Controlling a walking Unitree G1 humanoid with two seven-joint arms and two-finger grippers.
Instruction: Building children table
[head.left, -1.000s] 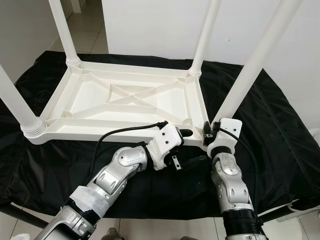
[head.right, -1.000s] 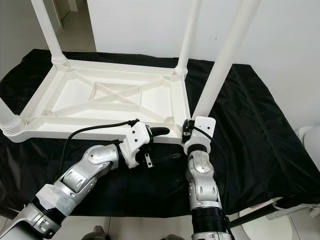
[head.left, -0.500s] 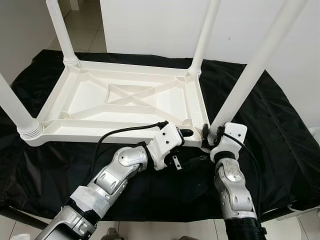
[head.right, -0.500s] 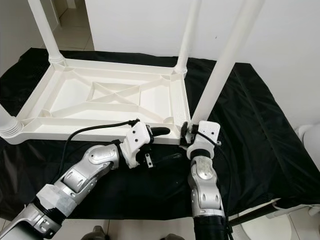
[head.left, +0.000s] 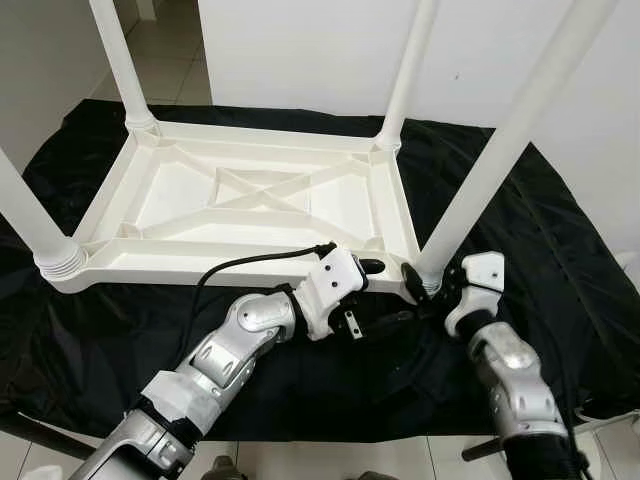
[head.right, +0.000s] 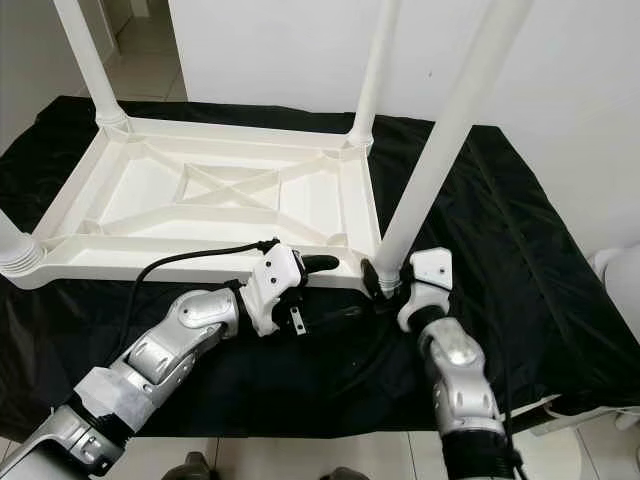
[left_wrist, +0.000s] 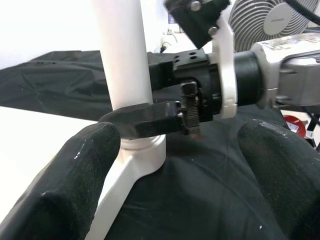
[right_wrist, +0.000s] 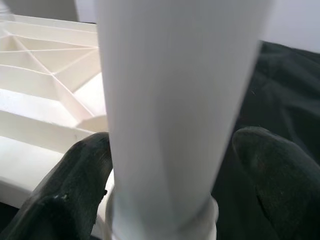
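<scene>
White plastic tabletop (head.left: 250, 200) lies upside down on the black cloth (head.left: 560, 260) over the desk, four legs standing up from its corners. Risk, as I judge it: the near right leg (head.left: 500, 150) may not be fully seated; a sideways push from my right jaws (head.left: 432, 290) could tilt or pop it from its socket. Right jaws: wide open, straddling that leg's base, fingers either side, not clamped. Left jaws (head.left: 385, 295): open, at the tabletop's near edge just beside the same corner, holding nothing.
</scene>
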